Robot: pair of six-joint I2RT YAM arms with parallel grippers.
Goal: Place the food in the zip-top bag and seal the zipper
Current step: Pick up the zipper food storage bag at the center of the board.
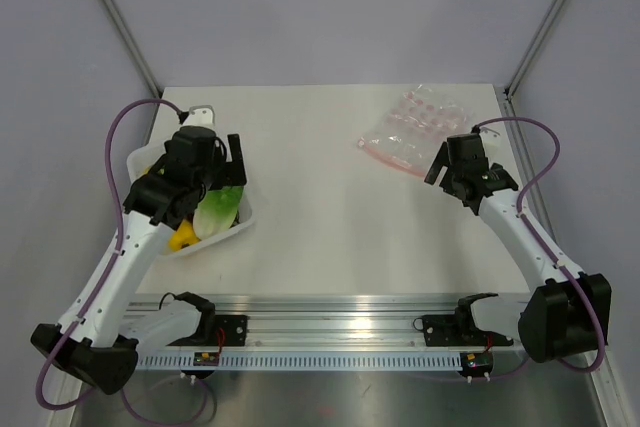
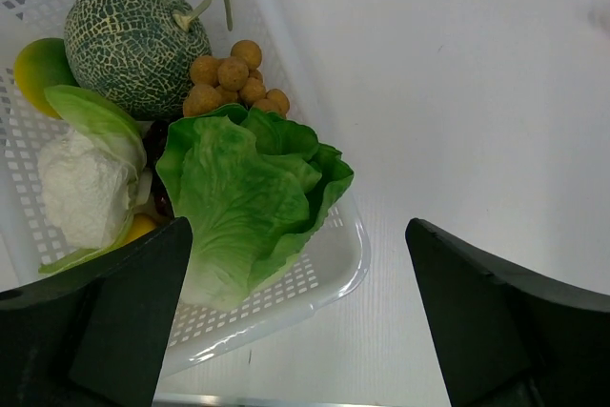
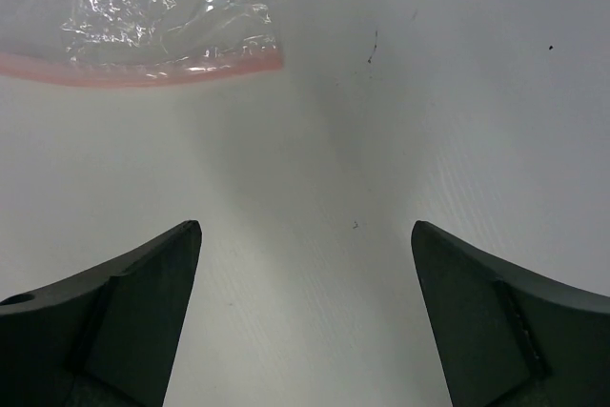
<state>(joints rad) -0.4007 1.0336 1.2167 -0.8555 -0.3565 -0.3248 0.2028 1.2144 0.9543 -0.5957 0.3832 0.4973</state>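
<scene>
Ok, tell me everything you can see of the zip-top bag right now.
The zip-top bag is clear, thin, crinkly plastic with a pink-red zipper strip along the edge facing the arms. It lies flat on the table, at the far right, and looks empty. Whether the mouth is sealed cannot be told. Only the table touches it; the right gripper is open just short of the zipper edge, not touching.
</scene>
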